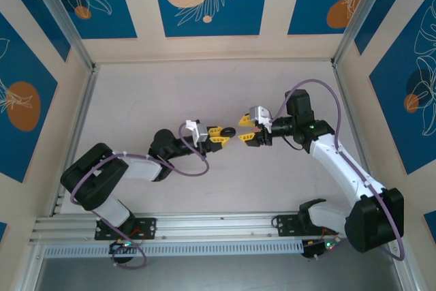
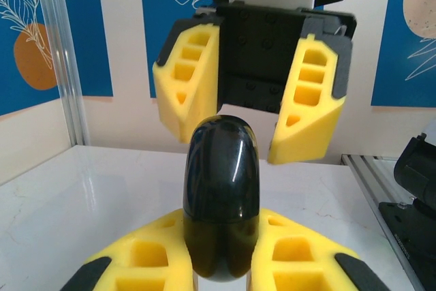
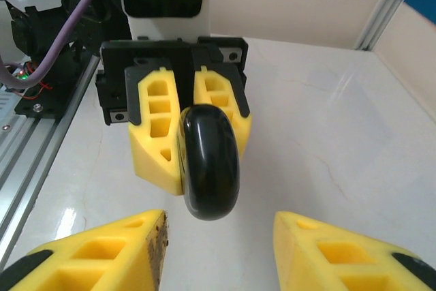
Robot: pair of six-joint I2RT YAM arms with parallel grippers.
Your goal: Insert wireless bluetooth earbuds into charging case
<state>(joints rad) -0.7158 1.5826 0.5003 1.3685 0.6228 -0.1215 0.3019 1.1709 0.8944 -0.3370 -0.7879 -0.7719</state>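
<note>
At the middle of the top view, above the white surface, my two tools meet tip to tip. My left tool is clamped on the charging case, a glossy black, rounded shell pinched between the yellow fingers. In the left wrist view the case sits at lower centre of the frame, its domed end reaching out past my fingertips. In the right wrist view it hangs at the centre, edge on, with the left tool's fingers pressed against both sides. My right tool faces it with its jaws spread apart and nothing between them; its yellow fingers stand to either side at the bottom of that frame, just short of the case. The case is held clear of the surface.
</note>
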